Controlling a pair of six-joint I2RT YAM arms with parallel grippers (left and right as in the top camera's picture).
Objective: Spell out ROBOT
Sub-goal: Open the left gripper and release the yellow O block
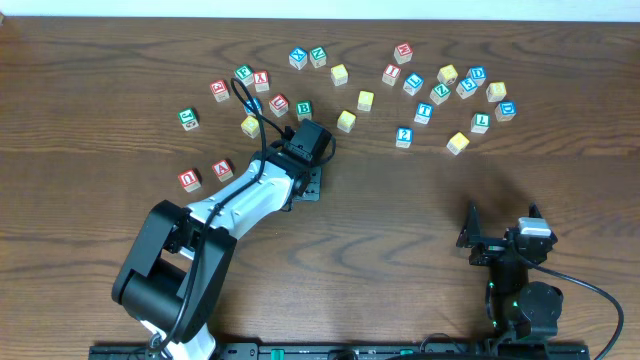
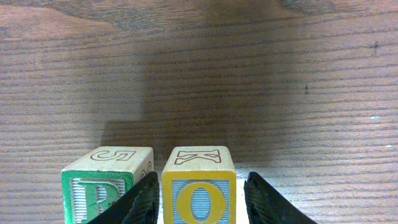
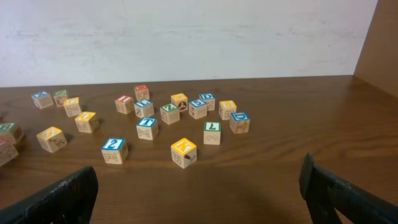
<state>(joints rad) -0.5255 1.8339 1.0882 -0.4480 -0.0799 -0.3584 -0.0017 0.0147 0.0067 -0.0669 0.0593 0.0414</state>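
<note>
Here, left hand [image 2: 200, 180] around O cube [image 2: 199, 202].

Yellow-framed wooden cube [image 2: 199, 186] between jaws of left gripper [image 2: 199, 208] read yellow O in front, red K on top. Green-framed wooden cube [image 2: 106, 180] just left of them showed red S on top and a green P or R, half hidden. Ahead of right gripper [image 3: 198, 180], green-topped wooden cube [image 3: 212, 130] read L and blue-topped wooden cube [image 3: 114, 149] read 2.
</note>
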